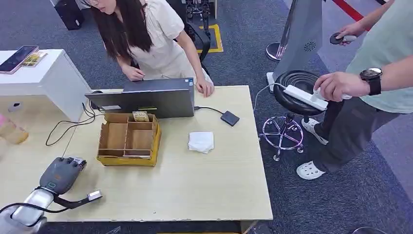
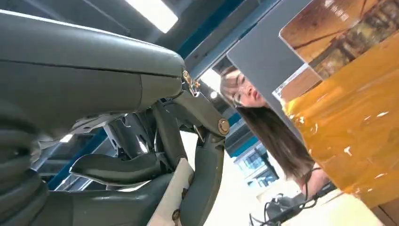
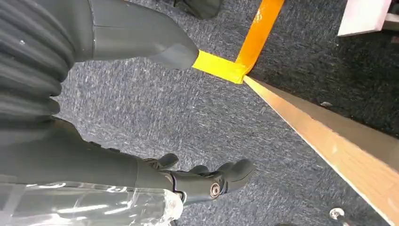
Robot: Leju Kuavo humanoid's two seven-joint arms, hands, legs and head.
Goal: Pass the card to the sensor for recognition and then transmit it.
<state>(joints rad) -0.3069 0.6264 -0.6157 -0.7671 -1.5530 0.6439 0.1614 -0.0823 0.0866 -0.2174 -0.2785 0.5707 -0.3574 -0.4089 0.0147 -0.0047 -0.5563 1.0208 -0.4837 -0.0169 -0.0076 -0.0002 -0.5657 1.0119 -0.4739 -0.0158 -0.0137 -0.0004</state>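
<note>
1. My left hand [image 1: 62, 174] rests low on the near left part of the light wooden table [image 1: 195, 195], back upward, fingers bent down toward the top.
2. In the left wrist view my dark fingers [image 2: 207, 174] are drawn in close. A pale flat strip, which I take for the card [image 2: 173, 195], sits pinched between them and the thumb (only its edge shows, no print).
3. So the card is with me at the near left of the table, just beside the cardboard box [image 1: 129, 139] with its yellow base.
4. The sensor [image 1: 230, 118], a small dark square pad on a cable, lies well apart from my left hand, past the box and near the right corner of the laptop [image 1: 146, 97].
5. A folded white cloth [image 1: 201, 142] lies between the box and the sensor, touching neither.
6. My right hand [image 3: 207, 181] hangs over grey carpet beside the table edge; its fingers are loosely spread with a slight curl and hold nothing.
7. Yellow tape [image 3: 221, 66] crosses the carpet beyond my right thumb.
8. One person [image 1: 156, 44] leans over the far side of the table with a hand by the laptop.
9. Another person [image 1: 384, 63] stands to the right, gripping a white power strip [image 1: 304, 96] above a black stool [image 1: 297, 83].
</note>
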